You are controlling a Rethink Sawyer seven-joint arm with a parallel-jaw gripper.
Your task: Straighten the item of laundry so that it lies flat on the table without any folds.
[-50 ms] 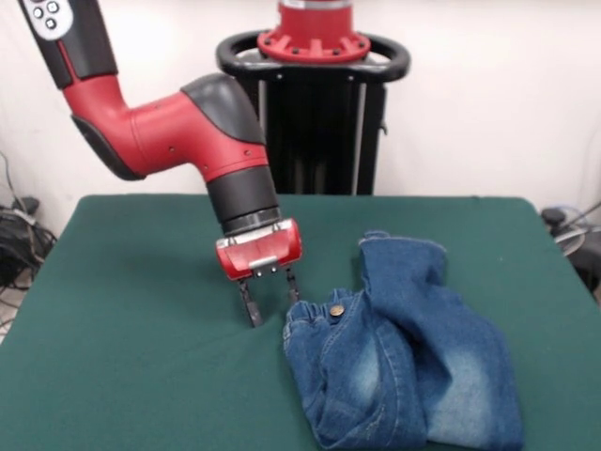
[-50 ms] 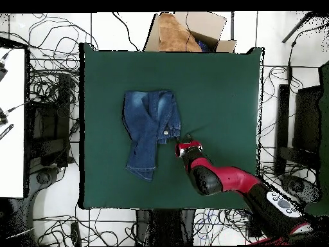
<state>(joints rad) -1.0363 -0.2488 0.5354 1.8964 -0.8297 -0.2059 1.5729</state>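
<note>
No lettering or label can be read anywhere on the jeans (image 1: 404, 366) or on the arm; the only small detail that stands out is the metal button (image 1: 335, 309) at the gathered waistband. The one container about is a cardboard box (image 2: 186, 31) off the table's edge in the overhead view, flaps open — what it holds I cannot make out. The jeans lie crumpled on the green table (image 1: 141, 376), legs folded over one another, faded patches showing on the thighs, one hem turned up at the end away from the waistband. The gripper (image 1: 269, 298) hangs just beside the waistband, its two dark fingers (image 1: 251, 307) parted and empty, pointing down with their tips at or just above the felt; whether they touch it I cannot tell. It grasps nothing — one fingertip is right at the edge of the denim. From above, the jeans sit toward the middle of the table, with the red wrist close by the button side.
</note>
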